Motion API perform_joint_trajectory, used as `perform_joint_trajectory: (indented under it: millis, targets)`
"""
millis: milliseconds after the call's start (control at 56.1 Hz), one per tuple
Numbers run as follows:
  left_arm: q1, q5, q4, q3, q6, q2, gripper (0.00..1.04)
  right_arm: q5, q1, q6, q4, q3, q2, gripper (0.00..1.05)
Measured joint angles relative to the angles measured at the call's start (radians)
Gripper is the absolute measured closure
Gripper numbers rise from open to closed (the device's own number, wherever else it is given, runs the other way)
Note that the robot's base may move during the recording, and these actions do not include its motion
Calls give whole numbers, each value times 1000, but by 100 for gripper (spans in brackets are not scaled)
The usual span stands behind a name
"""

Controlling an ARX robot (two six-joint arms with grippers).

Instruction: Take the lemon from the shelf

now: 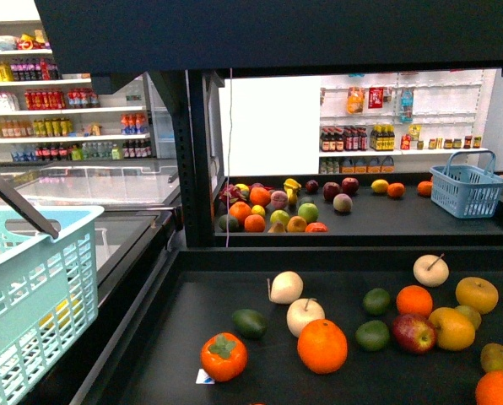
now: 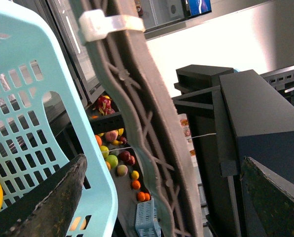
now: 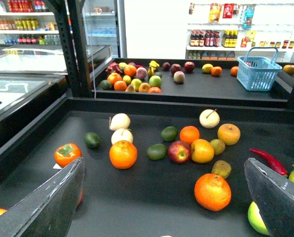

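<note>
At the far left of the front view, a pale teal basket (image 1: 40, 287) is seen close up, with its dark handle (image 1: 15, 202) raised above the rim. Something yellow is glimpsed through the mesh; what fruit it is cannot be told. In the left wrist view, the left gripper (image 2: 162, 207) is shown with its fingers (image 2: 48, 197) spread wide. The ribbed handle runs between them, and contact with either finger cannot be made out.

Behind the basket, white wall shelves (image 1: 57, 110) of bottles are seen.

To the right, the black shelf (image 1: 235, 337) is laid out in two trays. On the near tray, loose fruit is scattered: an orange-red persimmon (image 1: 224, 356) at the front left, then two pale pears, limes, oranges and a red apple further right. On the rear tray, a tight cluster of fruit is gathered near the left upright. Within that cluster, what is taken for the lemon (image 1: 258, 210) lies small and bright yellow, between two oranges and a green apple; its tip is too small to be made out.

In the right wrist view, the right gripper (image 3: 162, 197) is held over the near tray, its fingers (image 3: 53, 197) spread apart with nothing between them.

At the far right of the rear tray, a small blue basket (image 1: 466, 190) is set.
</note>
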Motion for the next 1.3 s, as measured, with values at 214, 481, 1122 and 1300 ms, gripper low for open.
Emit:
perform_joint_trajectory:
  millis: [214, 481, 1122, 1300]
  targets:
    - [-11, 12, -56, -2, 34, -61, 8, 0, 0, 0, 0, 0, 0, 7]
    - [-37, 21, -261, -17, 158, -175, 8, 0, 0, 0, 0, 0, 0, 7]
    - [-301, -329, -648, -271, 980, -761, 22, 0, 0, 0, 0, 0, 0, 7]
    - [-367, -360, -652, -554, 1224, -1070, 54, 2, 0, 0, 0, 0, 0, 7]
